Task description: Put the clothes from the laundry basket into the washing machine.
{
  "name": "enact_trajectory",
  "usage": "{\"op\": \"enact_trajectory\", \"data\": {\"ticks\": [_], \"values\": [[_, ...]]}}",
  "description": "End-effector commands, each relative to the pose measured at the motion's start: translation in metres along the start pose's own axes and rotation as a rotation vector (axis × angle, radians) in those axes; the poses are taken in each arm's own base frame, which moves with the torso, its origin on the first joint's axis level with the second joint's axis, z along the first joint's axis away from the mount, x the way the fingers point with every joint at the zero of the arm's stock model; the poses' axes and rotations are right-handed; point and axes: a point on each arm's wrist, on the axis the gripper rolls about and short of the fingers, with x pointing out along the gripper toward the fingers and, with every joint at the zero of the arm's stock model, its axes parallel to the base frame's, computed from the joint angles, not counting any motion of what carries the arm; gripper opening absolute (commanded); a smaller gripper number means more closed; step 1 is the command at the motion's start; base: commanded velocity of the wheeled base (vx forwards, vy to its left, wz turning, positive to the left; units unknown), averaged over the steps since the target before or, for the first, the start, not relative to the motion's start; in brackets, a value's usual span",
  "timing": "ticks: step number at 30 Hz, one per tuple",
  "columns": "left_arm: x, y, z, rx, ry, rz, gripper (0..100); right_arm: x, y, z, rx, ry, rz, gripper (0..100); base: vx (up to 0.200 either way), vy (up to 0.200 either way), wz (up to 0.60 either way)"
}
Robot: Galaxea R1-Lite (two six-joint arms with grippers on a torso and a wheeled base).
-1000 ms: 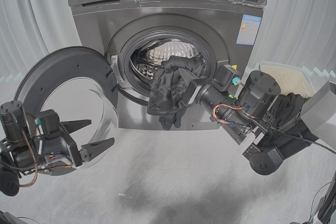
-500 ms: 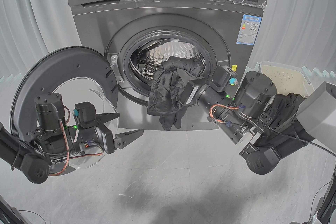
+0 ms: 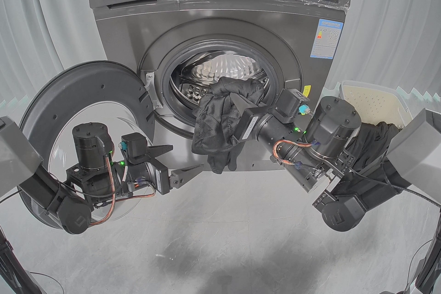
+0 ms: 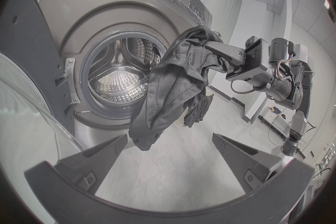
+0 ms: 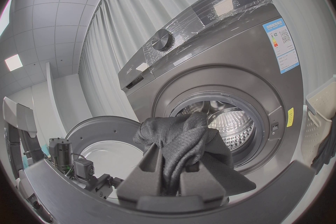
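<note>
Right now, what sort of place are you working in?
Probably a staged laundry test room rather than a home: a front-loading washing machine with its door open, a laundry basket beside it, and plain curtains behind.

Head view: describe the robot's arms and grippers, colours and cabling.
The left arm and right arm are black, with cylindrical joint housings, grey boxy upper links, looped orange braided cables and green lights at the wrists. The left gripper and right gripper have dark, tapered, wedge-shaped fingers.

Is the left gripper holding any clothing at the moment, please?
No, the left gripper is open and empty, while the right gripper grips the black garment.
</note>
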Motion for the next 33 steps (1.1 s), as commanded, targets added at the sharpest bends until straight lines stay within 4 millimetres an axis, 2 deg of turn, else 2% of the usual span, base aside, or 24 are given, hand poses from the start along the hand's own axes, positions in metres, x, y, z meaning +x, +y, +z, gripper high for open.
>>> {"op": "enact_trajectory", "data": {"ticks": [1,5,13,22,33], "values": [[0.013,0.006,-0.009,-0.007,0.015,-0.001,100,-0.001,0.002,-0.001,0.002,0.002,0.005,0,0.0,0.0,0.0],[0.025,0.011,-0.013,0.005,-0.022,-0.001,100,-0.001,0.002,0.0,0.002,-0.002,0.006,0,0.0,0.0,0.0],[0.04,0.007,-0.015,-0.008,-0.077,-0.027,100,-0.002,0.002,-0.002,0.0,0.004,0.006,0,0.0,0.0,0.0],[0.054,0.012,-0.011,0.013,-0.129,-0.031,100,-0.002,0.003,-0.003,0.002,0.002,0.01,0,0.0,0.0,0.0],[0.072,0.009,-0.002,0.023,-0.228,0.0,100,-0.002,0.004,-0.006,0.002,0.01,0.012,0,0.0,0.0,0.0]]}}
